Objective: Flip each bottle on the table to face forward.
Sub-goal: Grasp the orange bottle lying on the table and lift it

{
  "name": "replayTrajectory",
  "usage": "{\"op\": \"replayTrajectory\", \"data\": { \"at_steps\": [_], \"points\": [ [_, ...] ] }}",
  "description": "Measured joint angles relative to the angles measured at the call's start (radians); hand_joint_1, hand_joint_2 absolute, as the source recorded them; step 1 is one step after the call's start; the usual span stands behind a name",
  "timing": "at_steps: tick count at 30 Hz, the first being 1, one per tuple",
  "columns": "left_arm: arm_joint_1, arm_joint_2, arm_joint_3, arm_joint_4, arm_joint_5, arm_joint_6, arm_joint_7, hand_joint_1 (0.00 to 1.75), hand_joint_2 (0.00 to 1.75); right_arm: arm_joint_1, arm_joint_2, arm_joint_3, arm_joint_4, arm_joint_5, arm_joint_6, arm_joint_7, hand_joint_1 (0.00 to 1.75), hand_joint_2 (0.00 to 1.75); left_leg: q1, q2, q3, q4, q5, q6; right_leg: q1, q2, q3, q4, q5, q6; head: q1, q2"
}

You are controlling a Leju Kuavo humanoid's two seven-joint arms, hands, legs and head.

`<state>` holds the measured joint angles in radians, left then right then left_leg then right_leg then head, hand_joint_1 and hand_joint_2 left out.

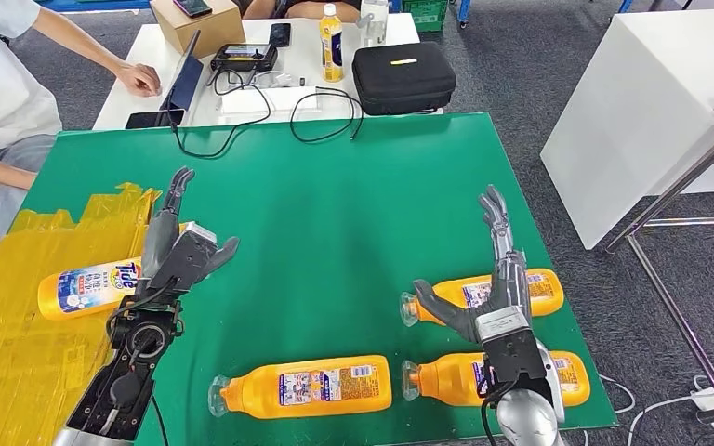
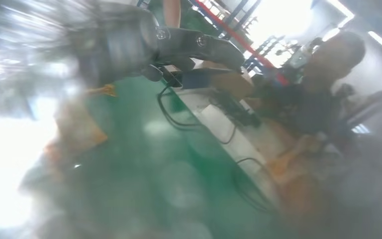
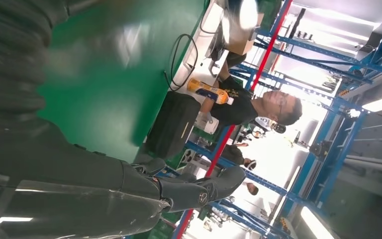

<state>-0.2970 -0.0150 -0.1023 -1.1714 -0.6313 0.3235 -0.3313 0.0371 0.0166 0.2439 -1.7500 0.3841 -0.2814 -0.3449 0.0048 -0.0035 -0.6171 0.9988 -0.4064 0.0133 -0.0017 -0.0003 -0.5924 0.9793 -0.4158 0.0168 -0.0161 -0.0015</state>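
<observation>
A: Where are the bottles?

B: Four lie flat on the green surface (image 1: 335, 204): a Tide bottle (image 1: 88, 286) on yellow plastic sheet (image 1: 19, 353) at the left, a front bottle (image 1: 302, 386), and two bottles (image 1: 544, 288) at the right.

A: And the hands?

B: The left hand (image 1: 178, 246) hangs over the Tide bottle, fingers spread, empty. The right hand (image 1: 488, 288) hovers above the right pair, fingers apart, gripping nothing.

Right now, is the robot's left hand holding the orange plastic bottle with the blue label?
No, the left hand hovers open above the orange bottle.
</observation>
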Motion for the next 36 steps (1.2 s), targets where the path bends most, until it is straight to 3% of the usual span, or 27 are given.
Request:
{"op": "replayTrajectory", "data": {
  "at_steps": [3, 6, 9, 12, 17, 20, 23, 29, 36],
  "points": [
    [0.007, -0.003, 0.0, -0.022, 0.04, -0.019, -0.01, 0.0, 1.75, 0.003, 0.0, -0.002, -0.004, 0.018, -0.001, 0.008, 0.0, 1.75, 0.0, 0.0, 0.0, 0.0, 0.0, 0.0, 0.0, 0.0, 0.0, 0.0, 0.0, 0.0, 0.0, 0.0],
    [0.036, -0.014, -0.004, -0.075, 0.203, -0.106, -0.031, 0.0, 1.75, 0.005, -0.033, -0.003, -0.005, 0.146, 0.033, 0.063, 0.0, 1.75, -0.001, 0.0, 0.0, 0.0, 0.0, 0.0, 0.0, 0.0, 0.0, 0.0, 0.0, 0.0, 0.0, 0.0],
    [0.066, -0.021, -0.016, -0.144, 0.321, -0.175, -0.02, 0.0, 1.75, 0.007, -0.123, -0.008, -0.001, 0.263, 0.122, 0.104, 0.0, 1.75, -0.001, -0.001, -0.001, 0.0, 0.0, 0.001, -0.002, -0.001, 0.0, 0.0, 0.0, 0.001, 0.0, 0.0],
    [0.078, -0.021, -0.02, -0.183, 0.353, -0.191, -0.01, 0.0, 1.75, 0.013, -0.2, -0.028, 0.005, 0.283, 0.181, 0.106, 0.0, 1.75, -0.003, -0.001, -0.002, 0.0, -0.001, 0.002, -0.003, -0.001, 0.0, 0.0, 0.0, 0.001, -0.001, 0.0],
    [0.072, -0.02, -0.023, -0.19, 0.404, -0.188, 0.016, 0.0, 1.75, 0.025, -0.381, -0.058, 0.009, 0.213, 0.345, 0.091, 0.0, 1.75, -0.004, -0.001, -0.002, 0.001, -0.001, 0.003, -0.005, -0.001, 0.0, -0.001, 0.0, 0.001, -0.001, 0.0],
    [0.066, -0.018, -0.021, -0.183, 0.455, -0.189, 0.013, 0.0, 1.75, 0.033, -0.486, -0.103, 0.012, 0.174, 0.405, 0.08, 0.0, 1.75, -0.004, -0.001, -0.002, 0.001, -0.001, 0.003, -0.005, -0.001, 0.0, -0.001, 0.0, 0.001, -0.001, 0.0],
    [0.065, -0.018, -0.021, -0.182, 0.488, -0.19, 0.007, 0.0, 1.75, 0.057, -0.557, -0.147, 0.014, 0.164, 0.435, 0.082, 0.0, 1.75, -0.004, -0.001, -0.001, 0.001, -0.001, 0.003, -0.005, -0.001, 0.0, -0.001, 0.0, 0.001, 0.0, 0.0],
    [0.065, -0.018, -0.022, -0.182, 0.515, -0.188, 0.0, 0.0, 1.75, 0.09, -0.618, -0.186, 0.032, 0.147, 0.455, 0.094, 0.0, 1.75, -0.003, 0.0, -0.001, 0.001, -0.001, 0.003, -0.004, 0.0, -0.001, 0.0, 0.0, 0.001, -0.001, 0.0],
    [0.065, -0.02, -0.026, -0.182, 0.531, -0.187, -0.005, 0.0, 1.75, 0.063, -0.619, -0.183, 0.094, 0.185, 0.446, 0.124, 0.0, 1.75, -0.003, 0.0, -0.001, 0.001, -0.001, 0.003, -0.003, 0.0, -0.001, 0.0, 0.0, 0.001, 0.0, 0.0]
  ]
}}
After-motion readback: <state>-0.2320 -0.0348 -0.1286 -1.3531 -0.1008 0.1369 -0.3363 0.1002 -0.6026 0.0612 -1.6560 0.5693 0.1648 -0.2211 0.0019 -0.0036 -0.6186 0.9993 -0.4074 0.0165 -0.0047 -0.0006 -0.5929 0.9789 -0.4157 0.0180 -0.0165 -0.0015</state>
